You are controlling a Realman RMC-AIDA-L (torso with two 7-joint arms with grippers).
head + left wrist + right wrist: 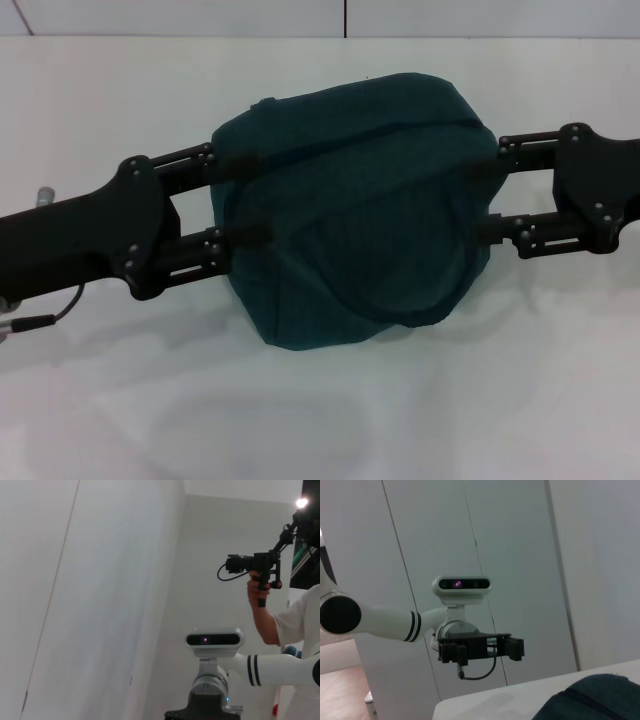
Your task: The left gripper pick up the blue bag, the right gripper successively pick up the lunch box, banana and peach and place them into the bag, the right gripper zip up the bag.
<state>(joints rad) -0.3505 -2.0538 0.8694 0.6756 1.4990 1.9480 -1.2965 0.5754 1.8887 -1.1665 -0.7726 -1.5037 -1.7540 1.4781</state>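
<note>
The blue bag (350, 220), dark teal fabric, lies closed and bulging in the middle of the white table. It also shows in the right wrist view (592, 700). My left gripper (232, 205) reaches it from the left. Its two fingers (200, 160) stand wide apart and their tips are hidden at the bag's left side. My right gripper (487, 190) reaches it from the right in the same way, with its fingers (520, 145) wide apart and the tips hidden by fabric. The lunch box (262, 435), the banana and the peach are out of view.
The white table (560, 380) runs to a wall at the back. The wrist views look up at each other's wrist camera and gripper. A person (295, 625) holding a camera rig stands beside me.
</note>
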